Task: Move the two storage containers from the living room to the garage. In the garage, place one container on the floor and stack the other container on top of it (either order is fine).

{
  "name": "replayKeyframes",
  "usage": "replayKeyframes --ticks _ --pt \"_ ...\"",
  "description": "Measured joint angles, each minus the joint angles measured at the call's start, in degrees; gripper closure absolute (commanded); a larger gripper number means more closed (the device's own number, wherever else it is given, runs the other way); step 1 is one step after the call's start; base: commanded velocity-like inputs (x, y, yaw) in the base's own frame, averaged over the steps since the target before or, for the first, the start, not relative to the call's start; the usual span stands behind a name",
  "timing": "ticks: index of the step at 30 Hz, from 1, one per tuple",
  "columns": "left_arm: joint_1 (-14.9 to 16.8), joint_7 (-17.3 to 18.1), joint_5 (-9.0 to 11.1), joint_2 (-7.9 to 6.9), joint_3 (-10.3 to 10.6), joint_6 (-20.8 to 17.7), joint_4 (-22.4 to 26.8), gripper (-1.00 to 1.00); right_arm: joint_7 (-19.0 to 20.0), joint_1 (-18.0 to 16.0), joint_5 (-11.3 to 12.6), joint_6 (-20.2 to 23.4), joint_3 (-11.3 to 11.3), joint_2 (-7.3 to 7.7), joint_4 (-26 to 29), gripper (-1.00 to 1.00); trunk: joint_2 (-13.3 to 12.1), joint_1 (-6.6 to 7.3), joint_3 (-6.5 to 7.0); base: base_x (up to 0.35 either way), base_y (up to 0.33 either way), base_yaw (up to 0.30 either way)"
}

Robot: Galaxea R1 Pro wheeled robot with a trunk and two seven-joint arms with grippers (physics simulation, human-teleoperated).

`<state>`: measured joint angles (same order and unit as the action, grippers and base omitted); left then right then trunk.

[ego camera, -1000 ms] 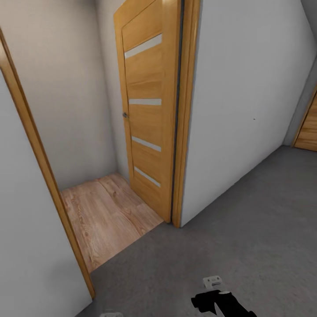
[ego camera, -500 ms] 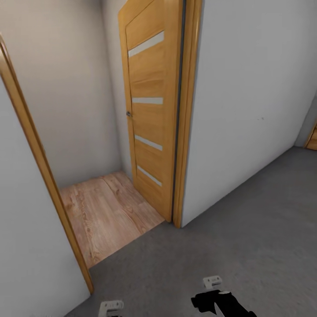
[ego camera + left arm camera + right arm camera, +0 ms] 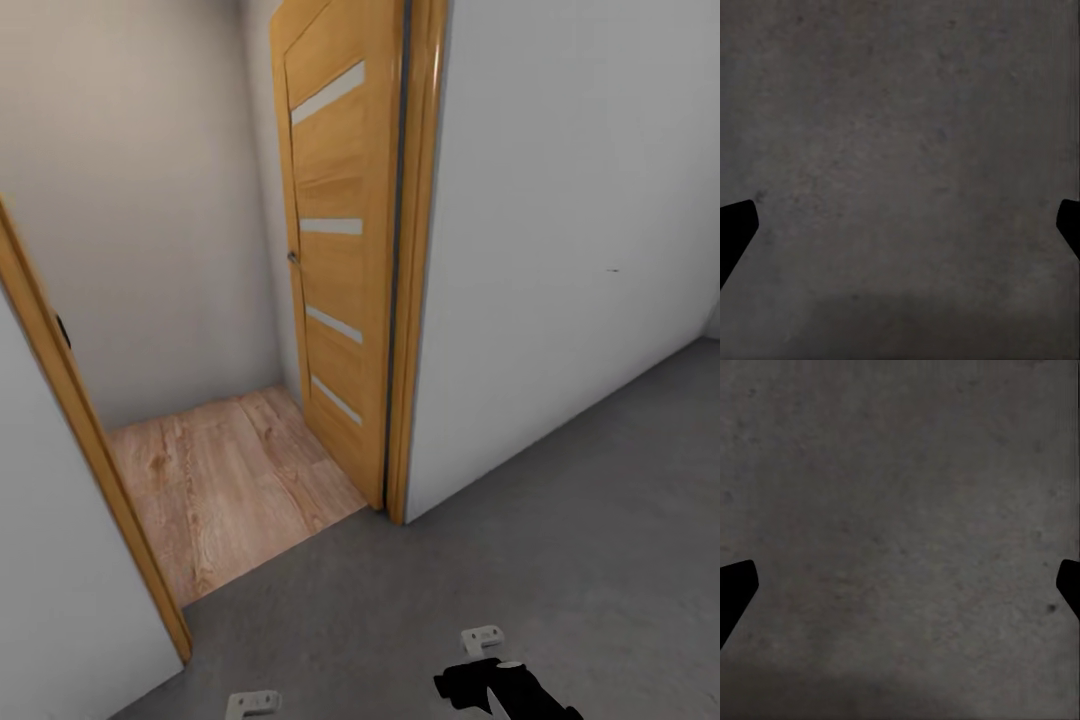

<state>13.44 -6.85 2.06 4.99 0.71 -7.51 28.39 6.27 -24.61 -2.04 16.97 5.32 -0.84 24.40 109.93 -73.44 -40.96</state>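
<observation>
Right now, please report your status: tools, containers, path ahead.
Both tools open, empty, over grey concrete floor. No containers held. Orange door open; wood floor beyond the doorway.

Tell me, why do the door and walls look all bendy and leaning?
Head view: the wide lens tilts the door and wall, and they look slightly soft. Wrist views: dim grey floor, darker shading along one edge, black fingertips at the sides.

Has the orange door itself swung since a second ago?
No. The door keeps its place against its frame; the whole head view has shifted, so the camera moved.
</observation>
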Motion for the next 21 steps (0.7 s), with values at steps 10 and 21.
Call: replayKeyframes --ticks 10,21 --pt "0.0 -0.07 0.18 0.34 -0.05 0.35 0.01 -1.0 -0.15 0.0 -0.02 0.12 0.08 -0.06 -0.09 -1.0 0.0 -0.01 -0.46 0.118 -0.194 0.235" --pt "0.0 -0.04 0.09 0.95 -0.08 3.31 -0.08 -1.0 -0.17 0.0 -0.01 0.01 0.09 -0.14 -0.14 -1.0 0.0 0.0 -1.1 0.08 -0.145 0.235"
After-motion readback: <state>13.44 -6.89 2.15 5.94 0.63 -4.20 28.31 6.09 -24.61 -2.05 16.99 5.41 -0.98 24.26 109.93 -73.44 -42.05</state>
